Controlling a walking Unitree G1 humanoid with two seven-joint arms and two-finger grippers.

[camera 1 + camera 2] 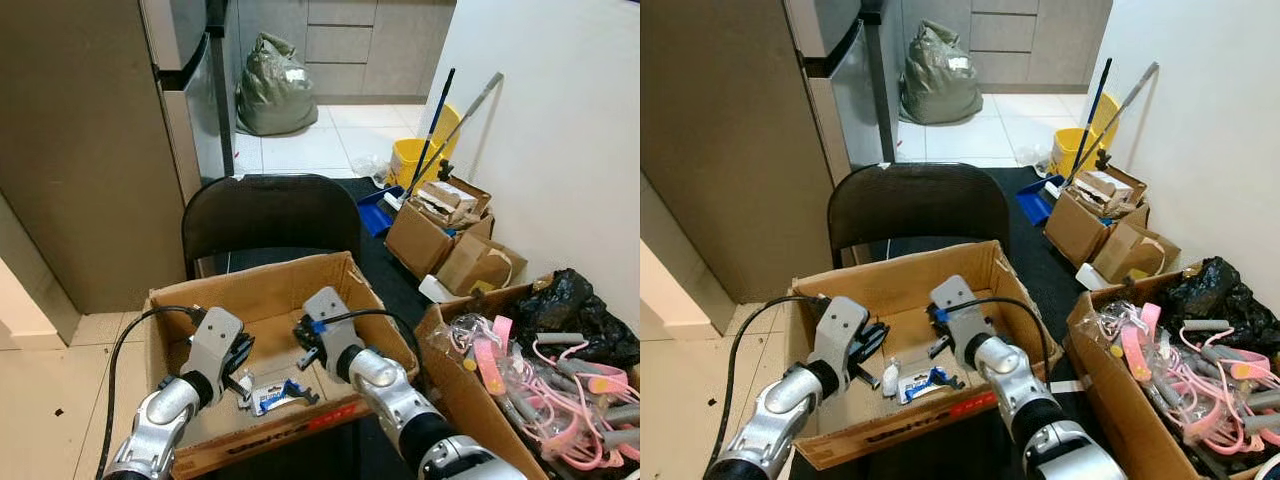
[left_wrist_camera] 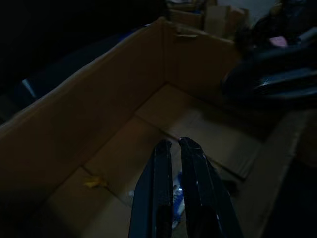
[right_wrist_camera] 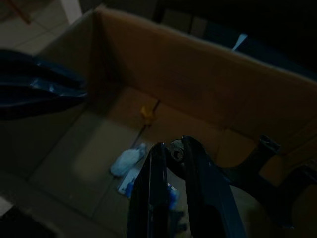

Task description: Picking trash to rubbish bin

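We have both arms reaching into an open cardboard box (image 1: 260, 290) that sits on a black chair (image 1: 265, 215) just in front of us. On the box floor, near its front wall, lie the scraps we are after: a small white crumpled piece (image 1: 889, 378) on the left and, touching it on the right, a flat white-and-blue wrapper (image 1: 925, 382). A tiny yellow scrap (image 3: 147, 112) sits farther back on the floor.

Our left gripper (image 2: 174, 186) hangs over the left part of the box floor, its two fingers drawn almost together with only a thin slit between them and nothing held. Our right gripper (image 3: 171, 166) is down near the box floor just behind the wrapper, fingers likewise nearly closed and empty; a small dark round part shows between them, but we cannot tell what it is.

We judge these scraps to be very light and limp, with the wrapper likely slick and lying flat against the cardboard, so it may slide rather than lift. The crumpled white piece offers more bulk and looks the easier hold, pinched across its middle. For the wrapper, a raised edge or corner seems the best place; the fingers would need to spread first.

To the right stands another box (image 1: 470, 400) of pink items.
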